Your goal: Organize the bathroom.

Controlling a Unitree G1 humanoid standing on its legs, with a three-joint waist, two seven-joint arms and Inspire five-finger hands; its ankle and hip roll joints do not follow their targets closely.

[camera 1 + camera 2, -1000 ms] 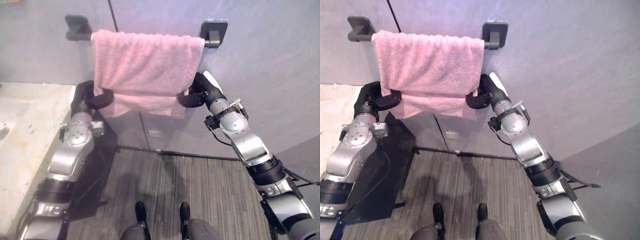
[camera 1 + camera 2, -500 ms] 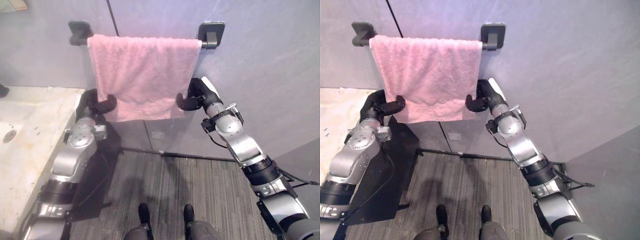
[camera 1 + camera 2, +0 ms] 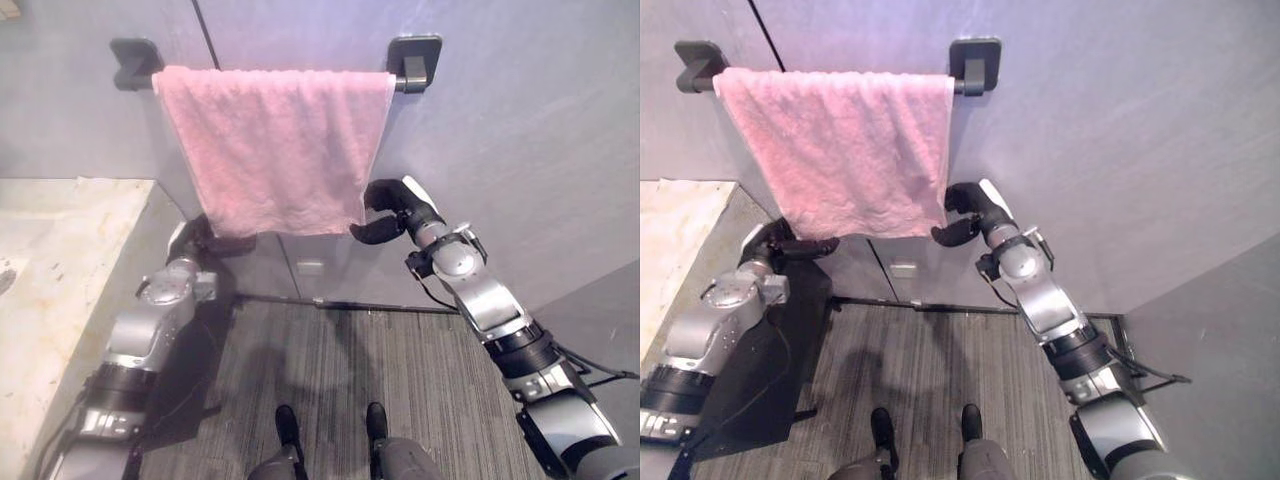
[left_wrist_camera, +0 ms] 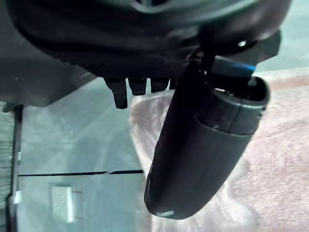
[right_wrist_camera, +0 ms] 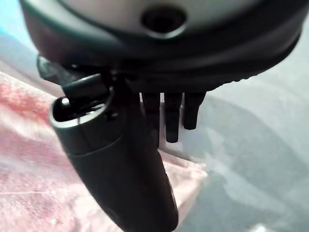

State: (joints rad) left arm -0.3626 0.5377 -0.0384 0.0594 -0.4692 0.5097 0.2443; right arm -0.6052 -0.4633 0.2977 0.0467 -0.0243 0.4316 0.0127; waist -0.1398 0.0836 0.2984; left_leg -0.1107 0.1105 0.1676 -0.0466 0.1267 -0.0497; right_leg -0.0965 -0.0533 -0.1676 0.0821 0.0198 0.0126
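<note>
- Pink towel [image 3: 272,150] hangs spread over wall bar [image 3: 403,83], between its two mounts.
- Left hand [image 3: 205,238] below towel's lower left corner, fingers relaxed, empty.
- Right hand [image 3: 392,209] beside lower right corner, fingers loose, empty.

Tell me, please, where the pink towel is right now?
In the left eye view the towel hangs over the wall rail, between its two dark brackets, with the left hand and right hand at its lower corners.

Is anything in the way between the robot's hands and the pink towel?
Nothing visible. The left hand and right hand sit right at the bottom corners of the pink towel, which hangs on the bar.
</note>
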